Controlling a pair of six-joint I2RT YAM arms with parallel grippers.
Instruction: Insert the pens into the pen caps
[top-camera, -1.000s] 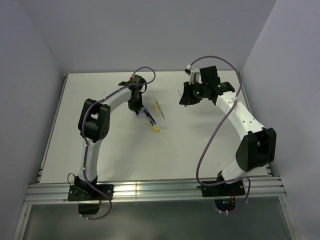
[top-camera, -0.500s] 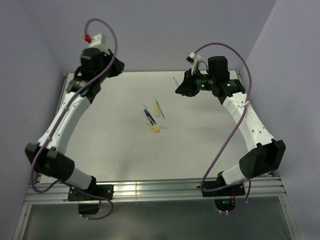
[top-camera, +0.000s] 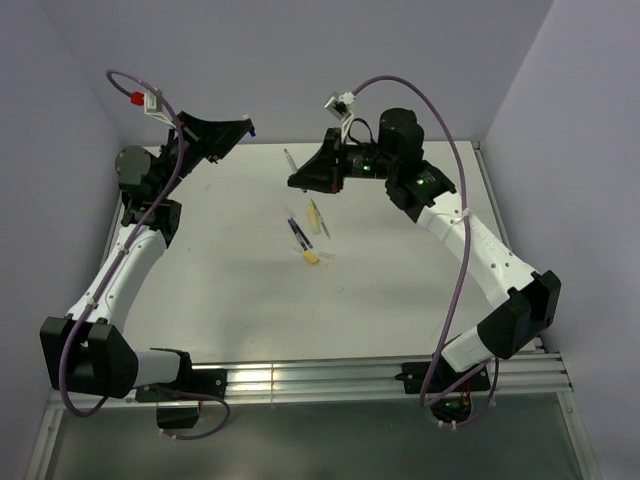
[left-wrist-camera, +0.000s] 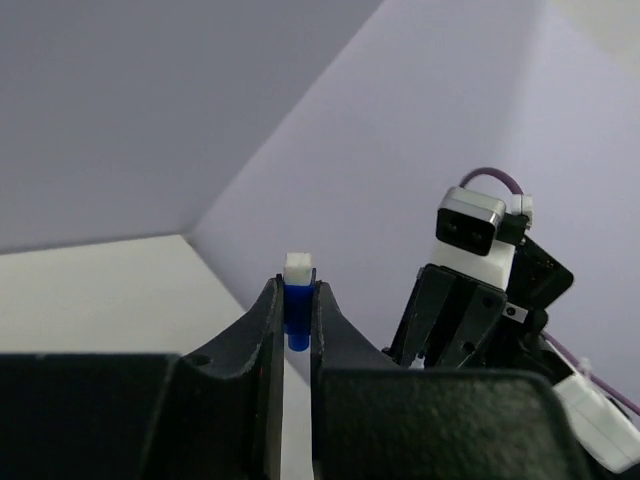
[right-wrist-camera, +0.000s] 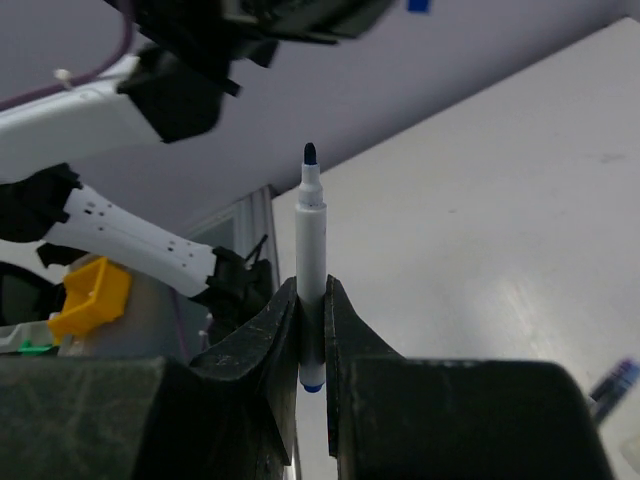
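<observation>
Overhead, left gripper (top-camera: 246, 128) and right gripper (top-camera: 296, 178) hang raised, facing, apart. Left wrist: jaws clamp a blue cap (left-wrist-camera: 297, 300). Right wrist: jaws clamp a white pen (right-wrist-camera: 311, 260), tip outward — any tilt in either grip could send it past the cap's mouth.

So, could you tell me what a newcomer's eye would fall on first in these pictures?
The left arm and right arm hang high over the table, facing each other. The right fingers clamp a white pen, its dark tip sticking out, while the left fingers pinch a small blue cap. Below, mid-table, lie a dark pen, a pale pen and a yellow cap.
</observation>
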